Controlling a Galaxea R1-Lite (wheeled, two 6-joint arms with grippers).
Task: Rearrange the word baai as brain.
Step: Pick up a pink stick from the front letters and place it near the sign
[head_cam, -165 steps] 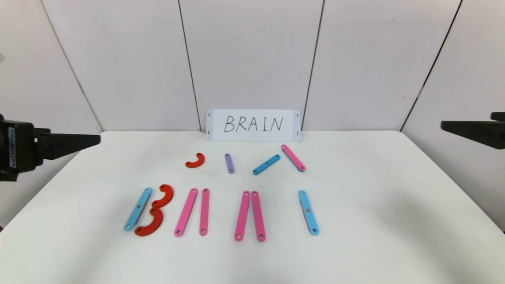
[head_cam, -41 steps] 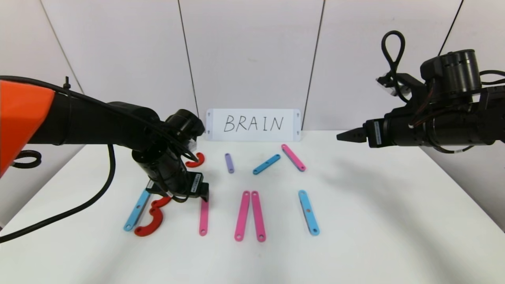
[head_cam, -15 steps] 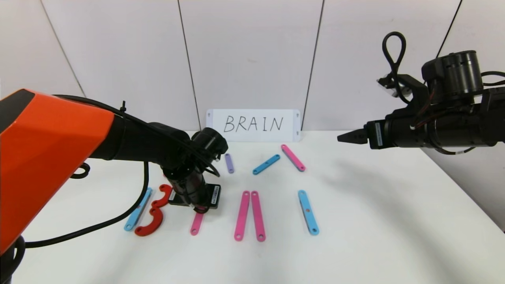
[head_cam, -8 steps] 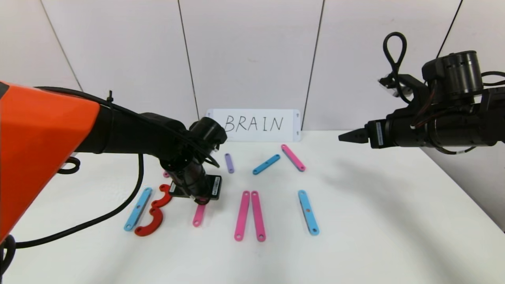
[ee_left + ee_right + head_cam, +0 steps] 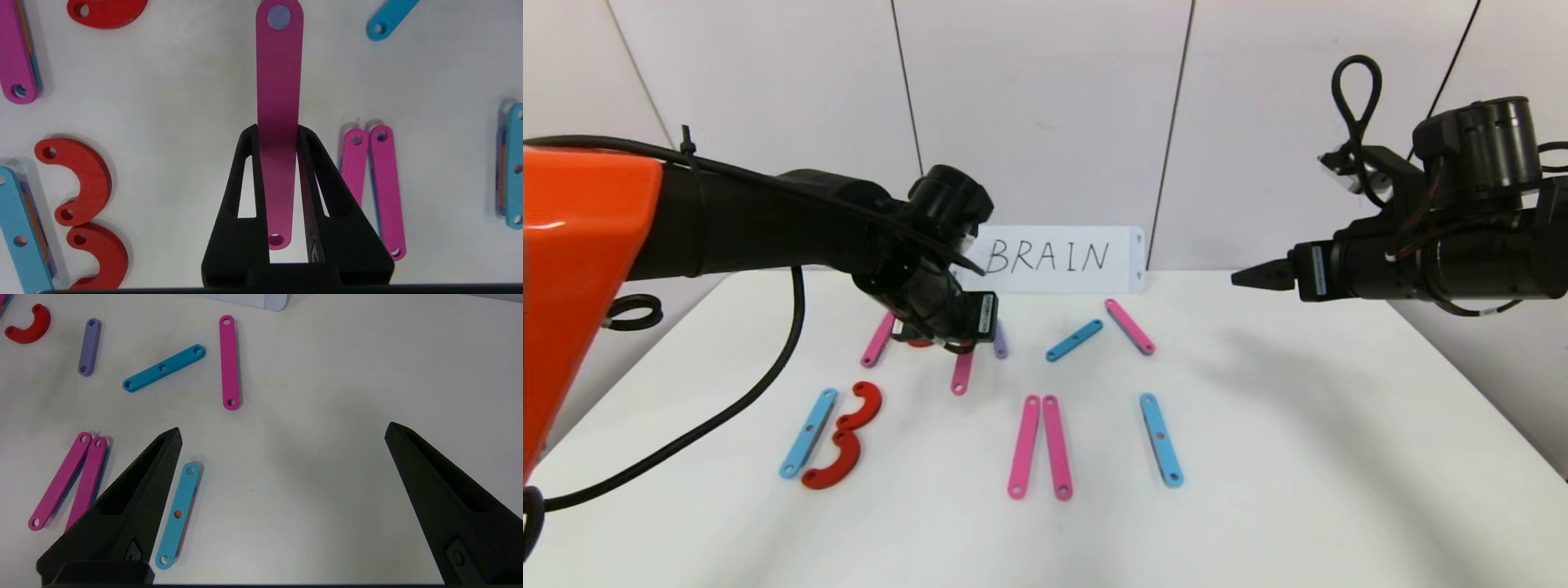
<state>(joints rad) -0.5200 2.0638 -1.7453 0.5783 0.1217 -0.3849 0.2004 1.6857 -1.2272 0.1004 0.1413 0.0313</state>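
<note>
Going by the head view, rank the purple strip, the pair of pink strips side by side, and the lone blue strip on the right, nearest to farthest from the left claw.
1. Purple strip: right beside the left claw, partly hidden behind it.
2. Pink pair: nearer the camera, toward the middle.
3. Lone blue strip: farthest, on the right side.

White table (image 5: 1258, 457). White card (image 5: 1049, 259) with black handwritten letters. Pink strips (image 5: 1037, 445), light-blue strips (image 5: 1161, 439), one purple strip (image 5: 89, 347), red curves (image 5: 843, 437), all plain, dotted with small holes. Black left tool (image 5: 278, 134) gripping a pink strip (image 5: 279, 122); black right tool (image 5: 282, 433). Orange arm shell (image 5: 572, 269).
</note>
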